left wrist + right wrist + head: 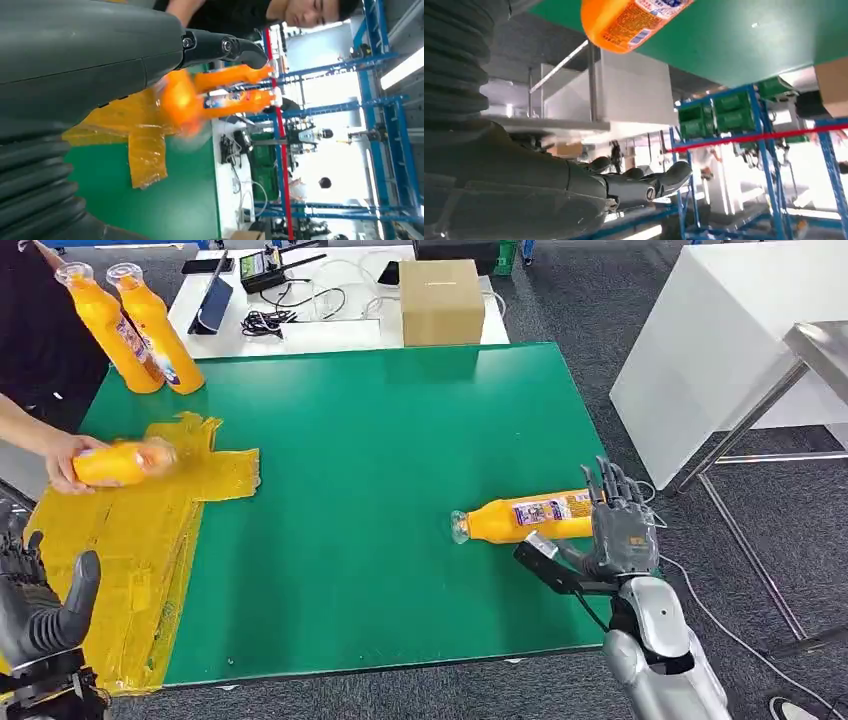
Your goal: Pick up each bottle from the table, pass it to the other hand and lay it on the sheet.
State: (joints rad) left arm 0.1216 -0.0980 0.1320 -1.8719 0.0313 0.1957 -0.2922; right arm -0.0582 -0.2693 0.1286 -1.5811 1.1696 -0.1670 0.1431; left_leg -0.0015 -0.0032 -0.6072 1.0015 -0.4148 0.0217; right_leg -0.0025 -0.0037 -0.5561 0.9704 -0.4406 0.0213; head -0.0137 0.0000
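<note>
One orange bottle [525, 517] lies on its side on the green table [380, 440], cap toward the left. My right hand [622, 525] stands just past its base with fingers spread and thumb out, holding nothing; the right wrist view shows the bottle's base [629, 20] apart from my fingers [644, 182]. Above the yellow sheet [130, 530] a person's hand [62, 460] holds another orange bottle [122, 462], blurred in the left wrist view [182, 102]. Two more bottles [150, 325] stand at the table's back left. My left hand [40, 610] is empty near the sheet's front corner.
A cardboard box [441, 300], cables and small devices lie on a white table behind the green one. A white table [720, 350] and a metal frame [815, 345] stand to the right. The person stands at the table's left side.
</note>
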